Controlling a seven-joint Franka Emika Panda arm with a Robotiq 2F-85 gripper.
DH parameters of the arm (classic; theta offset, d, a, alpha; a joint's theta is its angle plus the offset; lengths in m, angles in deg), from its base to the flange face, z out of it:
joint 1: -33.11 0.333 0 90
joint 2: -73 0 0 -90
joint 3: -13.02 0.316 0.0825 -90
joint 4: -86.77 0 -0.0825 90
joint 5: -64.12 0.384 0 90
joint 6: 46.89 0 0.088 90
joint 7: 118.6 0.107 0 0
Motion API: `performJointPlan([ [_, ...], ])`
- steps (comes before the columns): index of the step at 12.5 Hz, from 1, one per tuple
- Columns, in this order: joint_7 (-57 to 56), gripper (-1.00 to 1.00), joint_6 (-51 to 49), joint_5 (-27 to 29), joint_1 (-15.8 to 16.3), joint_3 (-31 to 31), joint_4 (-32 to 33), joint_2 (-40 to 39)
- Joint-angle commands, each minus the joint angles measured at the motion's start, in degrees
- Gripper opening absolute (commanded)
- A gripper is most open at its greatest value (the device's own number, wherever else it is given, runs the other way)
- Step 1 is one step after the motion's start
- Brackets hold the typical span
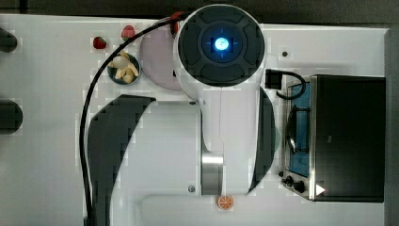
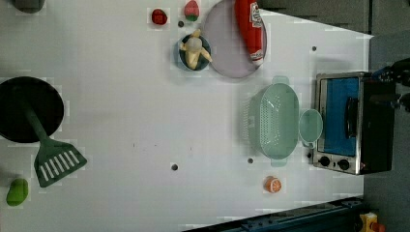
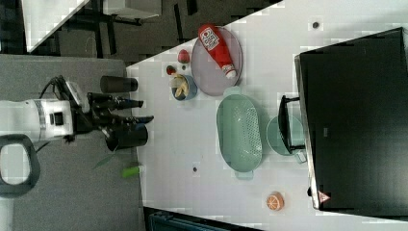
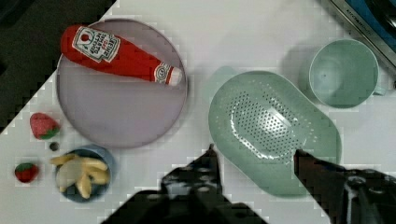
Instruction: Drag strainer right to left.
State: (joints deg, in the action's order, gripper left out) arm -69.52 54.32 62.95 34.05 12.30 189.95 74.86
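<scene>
strainer (image 2: 273, 121) — beside cup (image 2: 310, 126)

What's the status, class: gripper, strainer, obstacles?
Gripper open, holding nothing. Strainer untouched beside cup. Plate with ketchup bottle nearby.

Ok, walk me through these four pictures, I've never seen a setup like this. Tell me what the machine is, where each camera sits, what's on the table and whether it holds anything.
The machine is a single robot arm with a two-fingered gripper. The top view looks straight down on the arm, which hides most of the white table. The left view and right view look at the table from cameras off the arm. The wrist view comes from a camera on the arm itself, looking past its dark fingers.

On the table: a pale green strainer, a small green cup beside it, a toaster oven, a ketchup bottle on a lilac plate, a bowl of banana pieces, strawberries, an orange slice and a green spatula.

The gripper is open, above the table, holding nothing.
</scene>
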Motion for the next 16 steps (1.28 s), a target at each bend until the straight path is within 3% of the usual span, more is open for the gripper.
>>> performJointPlan([
  [1, 4.22, 0.59, -11.31, 0.70, -1.49, -1.97, 12.24, 22.76],
  [3, 4.22, 0.99, -11.27, 0.70, -1.49, -1.98, 12.56, 22.68],
  [7, 4.68, 1.00, -3.37, 0.70, -1.45, -1.85, 18.18, 19.37],
  [11, 7.65, 1.00, 14.93, 0.70, -1.45, -1.84, 28.86, 11.45],
  [16, 23.88, 1.00, 40.17, 0.70, -1.29, -1.12, 38.28, -2.37],
])
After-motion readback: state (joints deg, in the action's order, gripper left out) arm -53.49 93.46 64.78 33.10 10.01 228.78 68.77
